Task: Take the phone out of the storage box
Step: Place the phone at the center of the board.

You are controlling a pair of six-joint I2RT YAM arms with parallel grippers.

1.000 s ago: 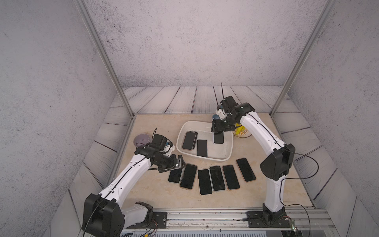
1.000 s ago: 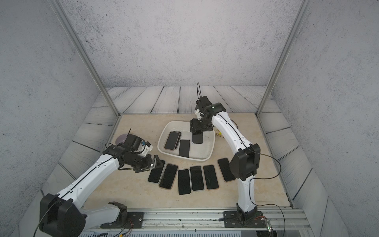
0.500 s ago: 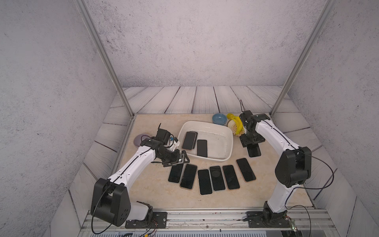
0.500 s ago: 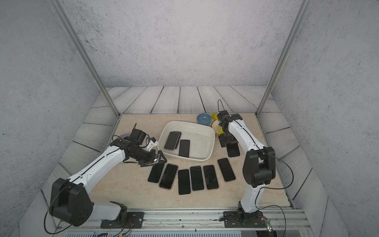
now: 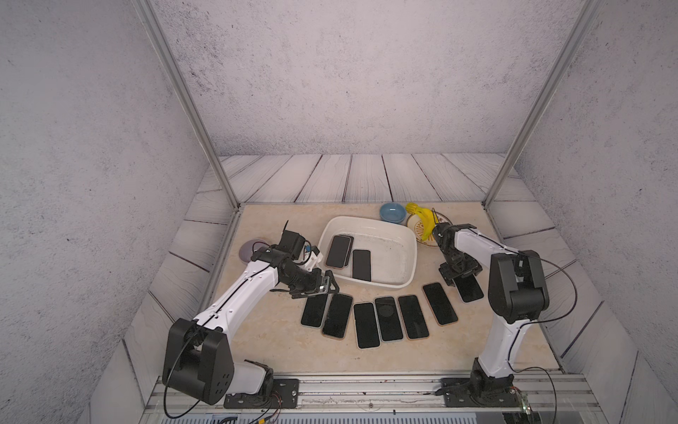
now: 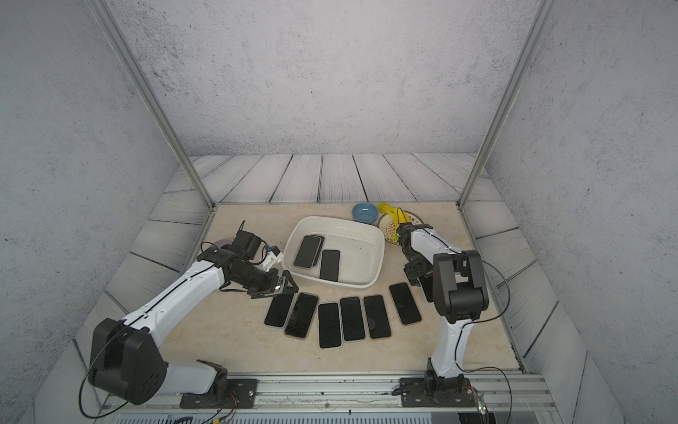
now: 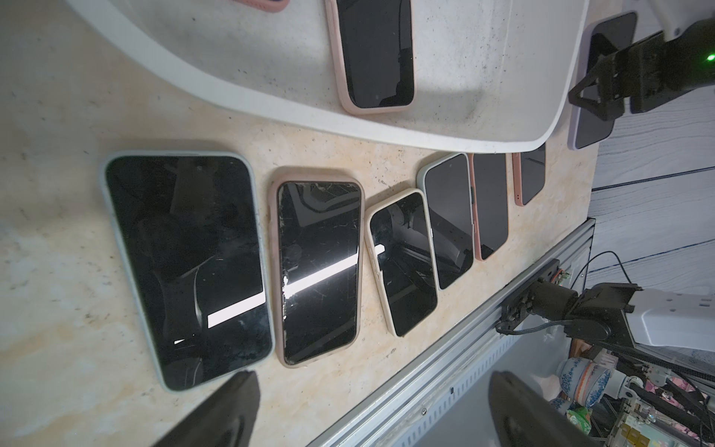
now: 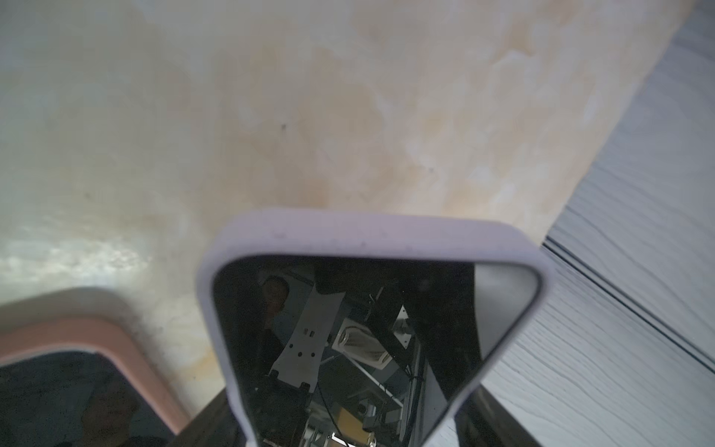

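The right pincer [image 5: 460, 274], right of centre in a top view, grips a lilac-cased phone [image 5: 470, 293] by its long sides, just outside the storage box [image 5: 368, 220] at the right end of a row of phones [image 5: 389, 318] on the surface [image 5: 271, 341]. The left pincer [image 5: 323, 284] hangs open above the row's left end. Three dark phones [image 5: 361, 265] lie in the box's left half.

White storage box [image 5: 378, 282]; lilac-cased phone [image 8: 367, 329]; pink-cased phone [image 7: 373, 54]; blue bowl [image 5: 392, 213]; beige marbled table [image 5: 275, 337].
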